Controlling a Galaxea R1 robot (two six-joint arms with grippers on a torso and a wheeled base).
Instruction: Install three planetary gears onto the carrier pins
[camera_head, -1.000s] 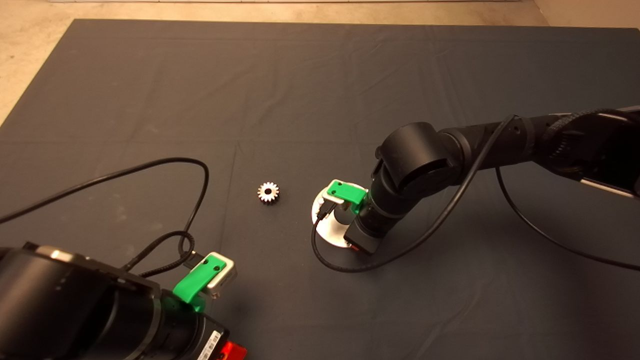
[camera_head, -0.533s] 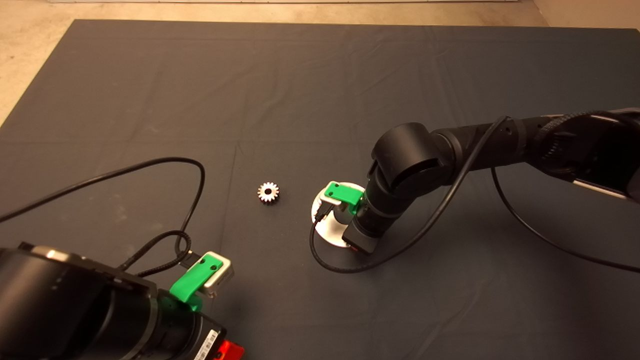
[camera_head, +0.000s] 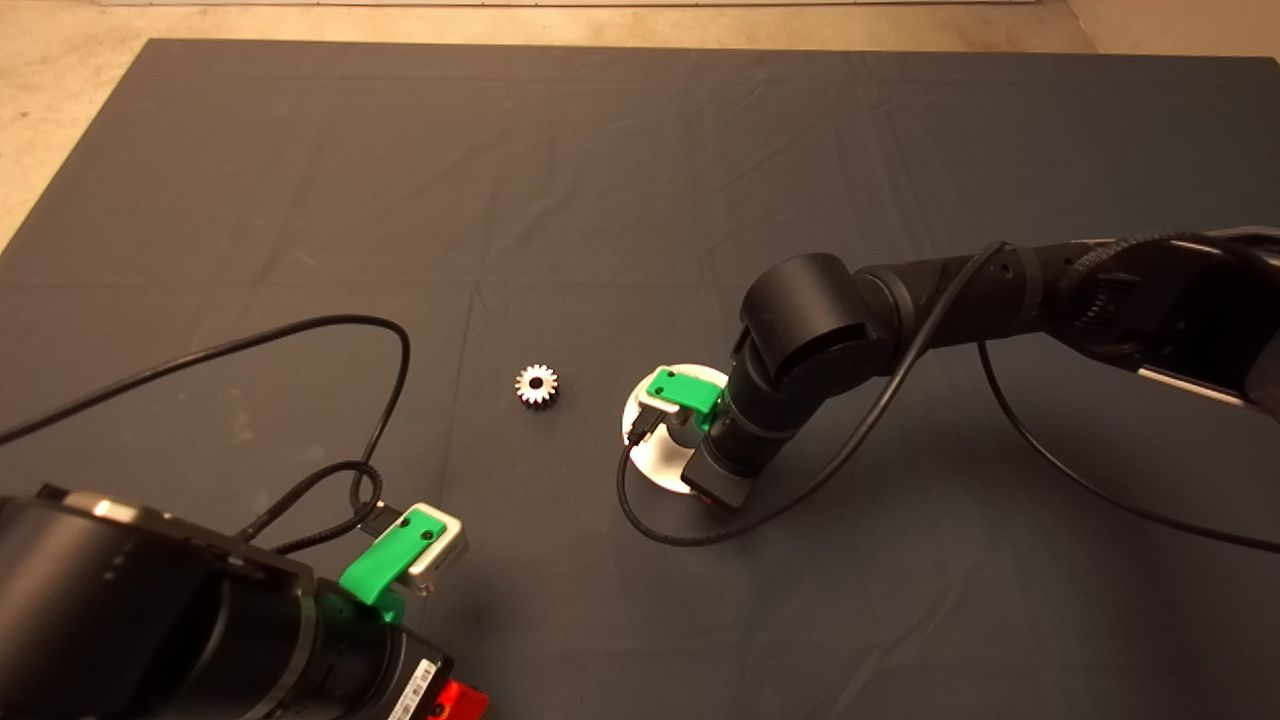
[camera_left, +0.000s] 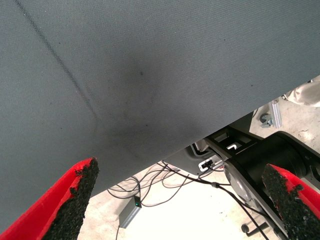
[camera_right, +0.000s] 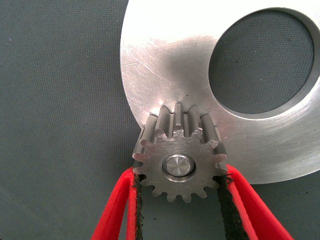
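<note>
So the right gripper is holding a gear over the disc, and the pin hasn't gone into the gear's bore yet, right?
Not quite. The right gripper does hold a gear at the disc, but the right wrist view shows the pin already filling the gear's bore.

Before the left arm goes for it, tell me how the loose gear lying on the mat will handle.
The loose gear looks like solid steel, so probably rigid and heavy for its size. It lies flat on the cloth mat, bore up, so it should not roll. Its low toothed rim may slip unless the left end effector pinches squarely.
</note>
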